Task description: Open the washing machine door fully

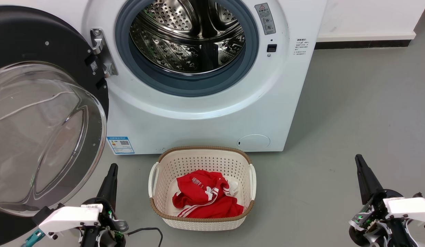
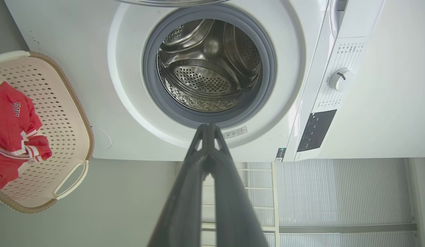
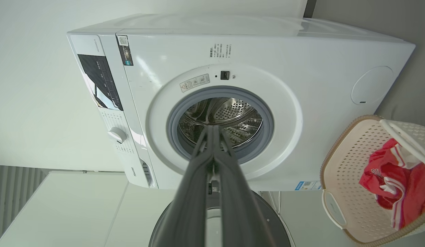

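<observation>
- The washing machine door (image 1: pixel 44 113) stands swung wide open at the machine's left, its glass bowl facing outward.
- The left end effector (image 1: pixel 113 167) has its fingers pressed together, just right of the door's lower edge.
- The right end effector (image 1: pixel 358 157) also has its fingers pressed together, far right above the floor.
- A basket (image 1: pixel 202 152) holding a red garment (image 1: pixel 205 199) sits before the machine.

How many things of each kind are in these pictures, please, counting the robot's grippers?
Washing machine: 1
Washing machine door: 1
Laundry basket: 1
Red garment: 1
Grippers: 2, left gripper and right gripper
Total: 6
</observation>
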Available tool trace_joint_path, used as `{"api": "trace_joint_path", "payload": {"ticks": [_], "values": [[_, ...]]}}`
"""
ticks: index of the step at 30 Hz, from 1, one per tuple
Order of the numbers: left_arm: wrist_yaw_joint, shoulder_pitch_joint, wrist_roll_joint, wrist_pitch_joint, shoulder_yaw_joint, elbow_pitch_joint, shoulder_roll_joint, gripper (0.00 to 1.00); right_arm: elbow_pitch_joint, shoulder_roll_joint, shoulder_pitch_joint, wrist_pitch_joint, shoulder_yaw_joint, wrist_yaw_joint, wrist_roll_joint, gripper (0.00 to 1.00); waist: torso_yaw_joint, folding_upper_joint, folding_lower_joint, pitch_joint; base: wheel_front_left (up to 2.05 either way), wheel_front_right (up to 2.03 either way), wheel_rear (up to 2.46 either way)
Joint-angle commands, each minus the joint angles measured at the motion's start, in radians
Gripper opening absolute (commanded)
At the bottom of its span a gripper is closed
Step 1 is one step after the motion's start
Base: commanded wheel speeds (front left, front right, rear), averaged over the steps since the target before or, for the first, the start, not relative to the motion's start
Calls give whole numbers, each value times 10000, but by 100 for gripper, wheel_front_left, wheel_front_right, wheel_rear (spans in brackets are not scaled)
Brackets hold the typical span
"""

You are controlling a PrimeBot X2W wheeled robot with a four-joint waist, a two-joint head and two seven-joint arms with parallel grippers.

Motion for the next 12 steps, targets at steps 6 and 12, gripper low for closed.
{"api": "trace_joint_path", "payload": {"ticks": [6, 12], "values": [[-85, -172, -387, 133, 43, 60, 23, 0, 42, 36, -148, 124, -66, 0, 371, 0, 10, 0, 0, -3, 0, 0, 0], [-75, -169, -389, 132, 42, 59, 23, 0, 40, 54, -151, 152, -88, 0, 341, 0, 10, 0, 0, -3, 0, 0, 0]]}}
